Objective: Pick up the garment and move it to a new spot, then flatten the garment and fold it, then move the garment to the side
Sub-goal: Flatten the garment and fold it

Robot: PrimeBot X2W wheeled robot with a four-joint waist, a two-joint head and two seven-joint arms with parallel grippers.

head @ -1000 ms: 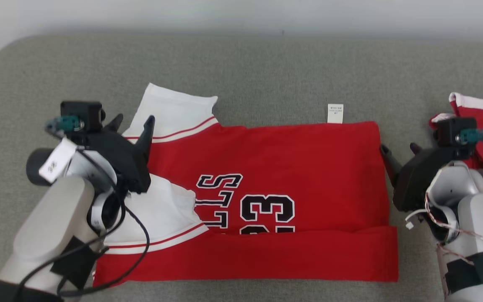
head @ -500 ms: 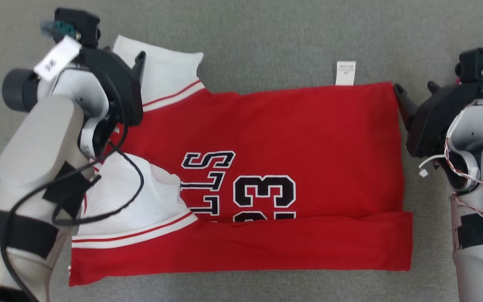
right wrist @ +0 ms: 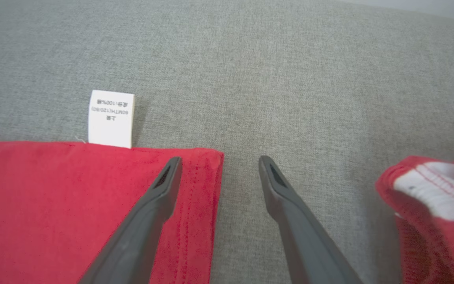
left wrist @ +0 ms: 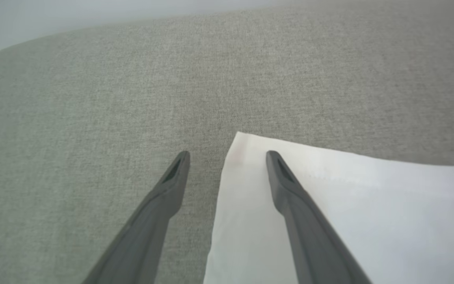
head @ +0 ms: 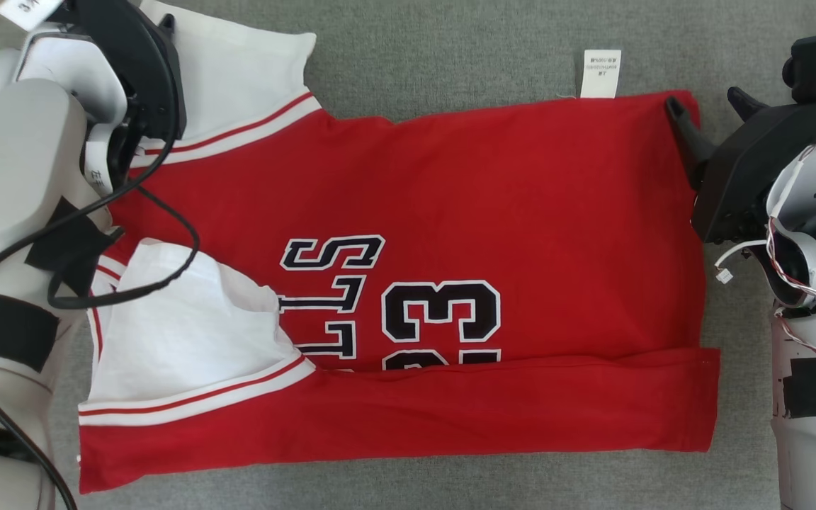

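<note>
Here's the garment [head: 493,212], a red sports shirt with white sleeves, spread out flat on the grey tabletop [right wrist: 250,59] and lying right between the two arms. Its near long edge is turned up in a band that covers the lower part of the black number 23 [head: 442,315]. Over to the left claw [left wrist: 227,154]: the two dark fingers are spread wide, nothing is between them, and it is gripping nothing at all. It sits astride the edge of a white sleeve [left wrist: 369,205], with the sleeve's corner just ahead of the gap, one finger over the white cloth and the other over bare tabletop. Whether either tip is touching down, I can't tell from here. Now the right claw [right wrist: 220,159], and it's the same story: fully parted and empty. It straddles the far corner of the red hem [right wrist: 201,197], one finger lying over the stitched edge and the other out over plain grey. Just beyond that corner, off to the side of the finger on the cloth, a small white label [right wrist: 110,118] sticks out from the shirt's edge and lies flat on the tabletop. On the claw's other side, near but apart from it, sits a bunched-up red and white cloth [right wrist: 436,197].
</note>
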